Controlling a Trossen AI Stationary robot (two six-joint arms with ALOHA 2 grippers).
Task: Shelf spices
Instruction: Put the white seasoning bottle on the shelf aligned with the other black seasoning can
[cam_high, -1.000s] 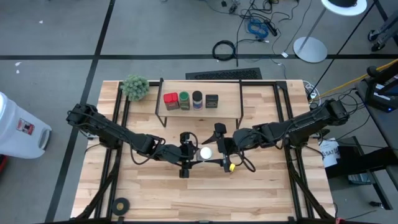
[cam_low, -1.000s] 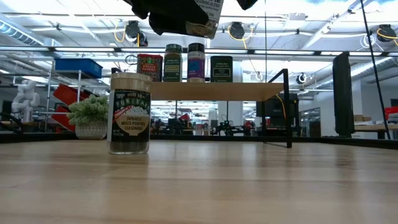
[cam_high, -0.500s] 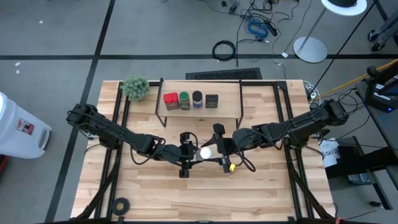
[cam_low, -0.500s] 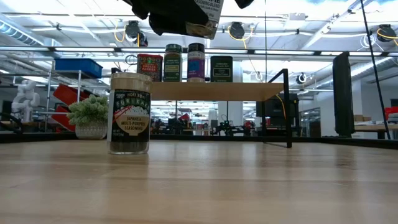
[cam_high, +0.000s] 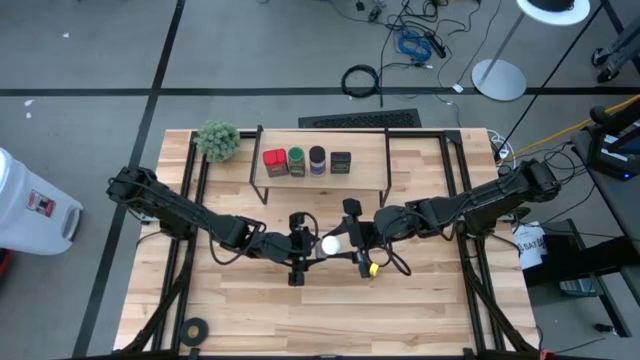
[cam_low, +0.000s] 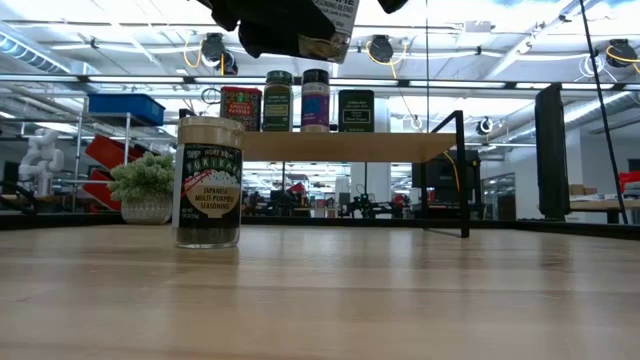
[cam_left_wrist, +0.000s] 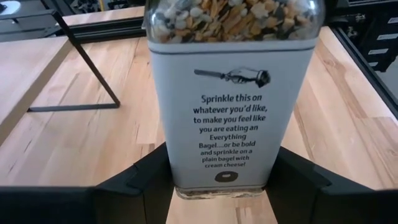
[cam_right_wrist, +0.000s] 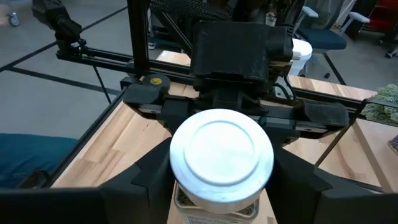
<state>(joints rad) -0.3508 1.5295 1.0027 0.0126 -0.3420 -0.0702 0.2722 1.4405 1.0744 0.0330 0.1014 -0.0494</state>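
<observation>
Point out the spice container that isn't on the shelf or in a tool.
The furikake seasoning jar, standing alone on the tabletop; four others line the shelf, and one white-lidded jar sits between both tools.

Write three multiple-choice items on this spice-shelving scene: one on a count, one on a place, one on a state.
1. How many spice containers stand on the shelf?
A two
B four
C six

2. Where is the furikake seasoning jar?
A on the shelf
B on the tabletop
C on the floor

3. The Everything Bagel seasoning jar is:
A lying on the tabletop
B standing on the shelf
C held in the air in the left gripper's jaws

Answers:
1 B: a red tin, green-lidded jar, dark-lidded jar and dark square tin line the board.
2 B: the low view shows it upright on the wood.
3 C: the left wrist view shows it clamped above the table, with the right gripper at its white lid.
</observation>
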